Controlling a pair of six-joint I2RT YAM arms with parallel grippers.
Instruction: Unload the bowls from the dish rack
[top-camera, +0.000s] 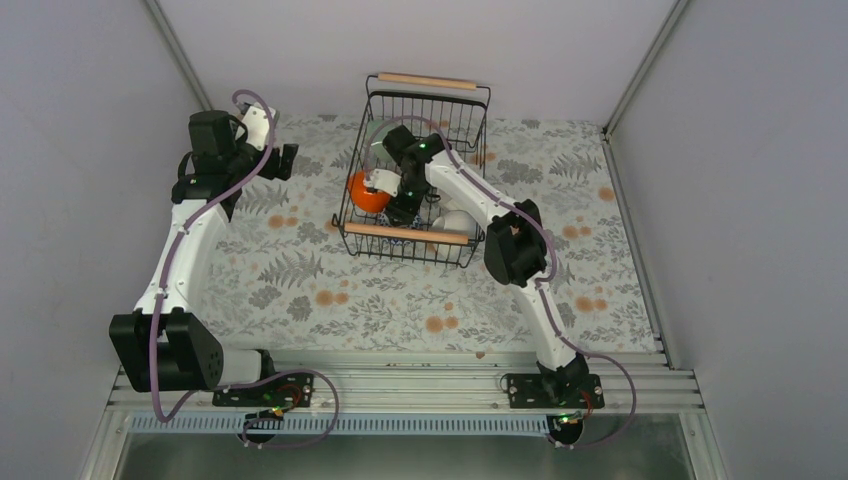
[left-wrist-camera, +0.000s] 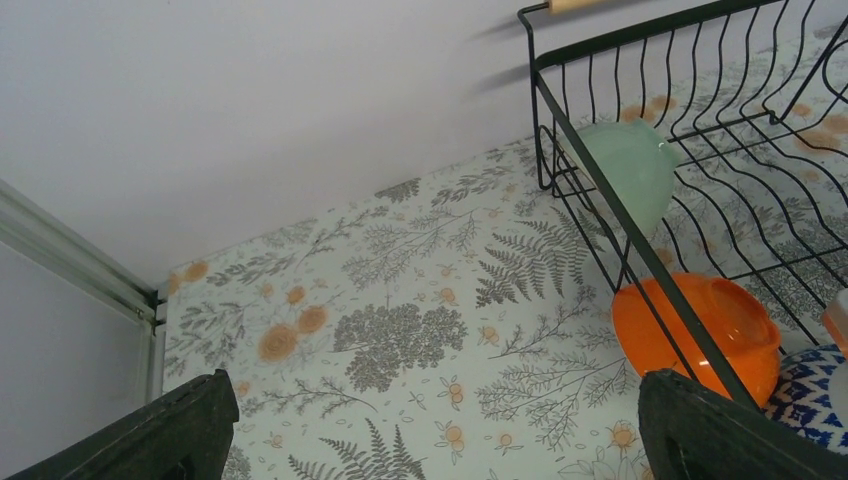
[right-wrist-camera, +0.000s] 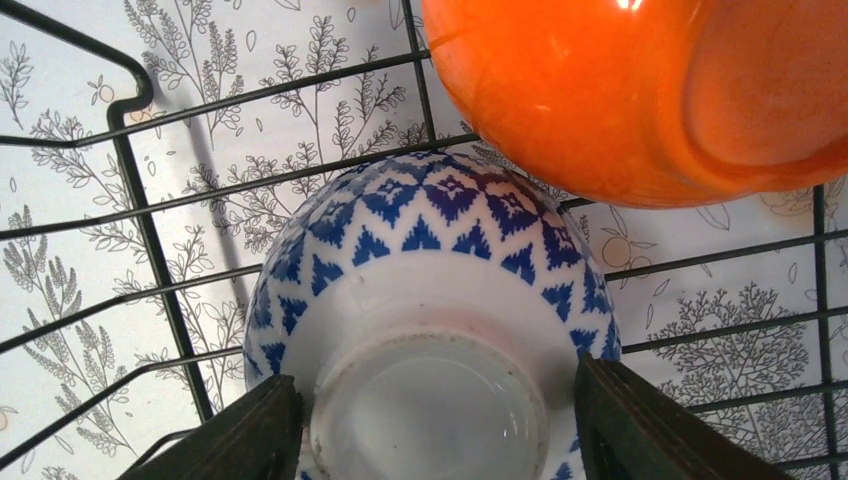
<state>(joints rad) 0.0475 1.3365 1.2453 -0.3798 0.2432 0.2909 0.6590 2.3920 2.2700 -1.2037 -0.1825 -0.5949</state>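
The right pincer (right-wrist-camera: 435, 400) is down inside the dish rack (top-camera: 430, 97), near its front left corner, with its jaws spread wide on either side of an upturned blue-and-white patterned bowl (right-wrist-camera: 430, 270), whose foot ring faces the wrist camera. Whether the fingers (right-wrist-camera: 245, 435) touch the bowl yet, I cannot tell. A glossy orange bowl (right-wrist-camera: 600, 90) sits just beside the patterned one, and a mint-green bowl (left-wrist-camera: 630, 165) leans at the rack's far end. The left pincer (left-wrist-camera: 435, 420) hangs wide open over the table (top-camera: 300, 290), beside the rack and holding nothing. The likely trouble is slip: the jaws would close on a smooth, rounded wall that tapers toward the foot, so the bowl could squirt out or tilt as it rises. A tilted bowl could knock the orange neighbour, or its rim could snag a rack wire or the near wooden handle (top-camera: 405, 232) and drag the rack.
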